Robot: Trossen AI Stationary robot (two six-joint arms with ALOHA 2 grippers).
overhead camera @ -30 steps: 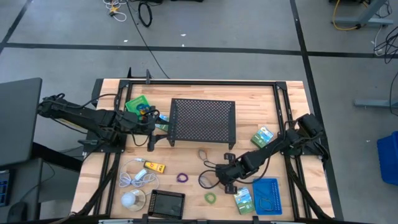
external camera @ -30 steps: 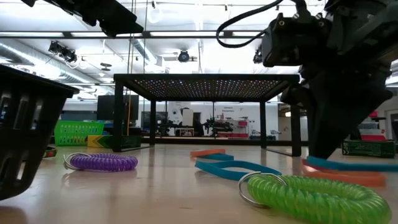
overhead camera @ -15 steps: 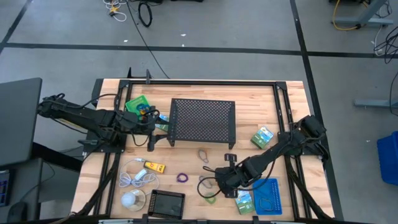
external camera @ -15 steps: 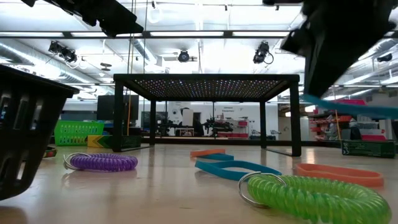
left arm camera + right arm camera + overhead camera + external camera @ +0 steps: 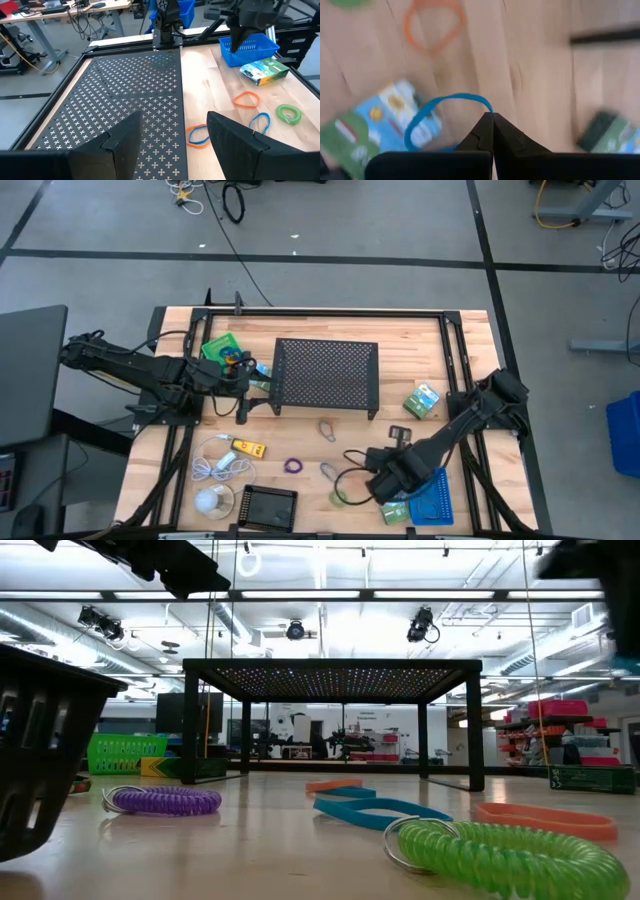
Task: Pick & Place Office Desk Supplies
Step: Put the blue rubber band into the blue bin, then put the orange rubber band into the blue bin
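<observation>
L gripper [image 5: 243,380] waits at the far-left, by the black mesh stand [image 5: 326,373], fingers [image 5: 235,140] spread apart w/ nothing between. R gripper [image 5: 492,120] is near-right, just left of the blue tray [image 5: 434,494], above a green-blue packet [image 5: 367,127], fingers pinched tight on a blue loop [image 5: 437,116] held off the table.

Bare wood lies open between the black mesh stand [image 5: 326,374] and purple loop [image 5: 293,466].

Two dark six-joint arms, black cable looped alongside each, left gripper [image 5: 172,137] with broad matte-black fingers [image 5: 235,142]
</observation>
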